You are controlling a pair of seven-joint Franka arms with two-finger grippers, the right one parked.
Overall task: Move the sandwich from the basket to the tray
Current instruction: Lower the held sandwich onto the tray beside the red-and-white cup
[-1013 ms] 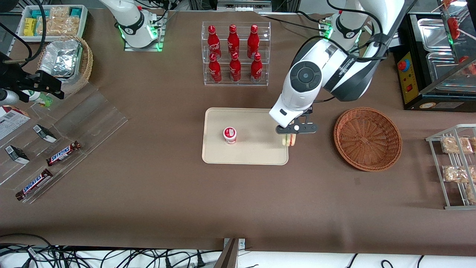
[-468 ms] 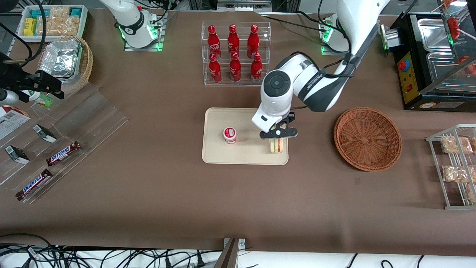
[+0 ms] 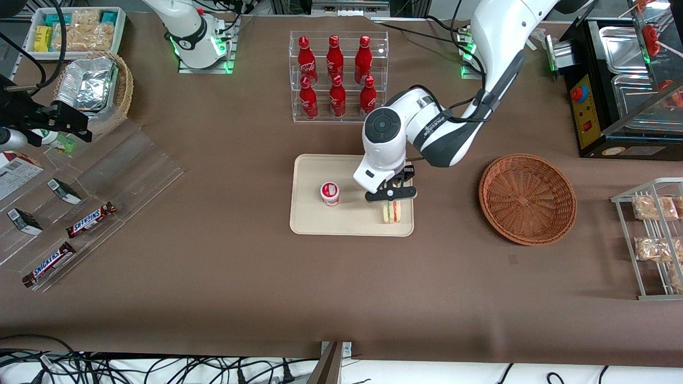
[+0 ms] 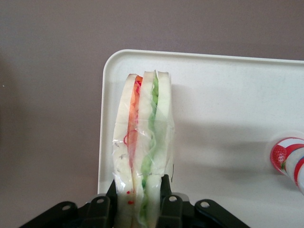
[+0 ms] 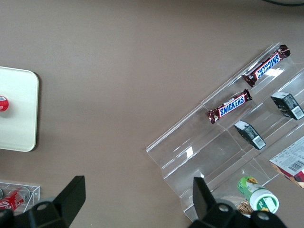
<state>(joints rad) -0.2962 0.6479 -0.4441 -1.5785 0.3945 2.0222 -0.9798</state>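
Between the black fingers (image 4: 164,190) of the gripper (image 3: 390,194) the sandwich (image 3: 390,212) stands on edge, clamped at its bread faces; the wrist view shows the pads pressed against the clear wrap on both sides, so the fingers are closed on it. From the tray's (image 3: 309,224) centre, the wedge sits at about four o'clock in the front view, close to the rim corner nearest the basket (image 3: 527,198). Whether its lower edge rests on the tray or hangs just above it I cannot tell.

As a judgement, the task is nearly finished: the basket is empty and the sandwich is over the tray, inside its rim. What remains is to set it down if it is not yet down, open the fingers, and lift away. Released on its narrow edge, the wedge may tip flat.

At nine o'clock from the sandwich, well apart on the same tray, stands a small red-and-white cup (image 3: 330,193). The tray lies on a brown tablecloth (image 3: 341,288). At twelve o'clock from the tray a clear rack of red bottles (image 3: 335,74) stands; toward the parked arm's end lie Snickers bars (image 3: 90,220) on acrylic steps, and toward the working arm's end a wire rack holds bagged snacks (image 3: 653,208).
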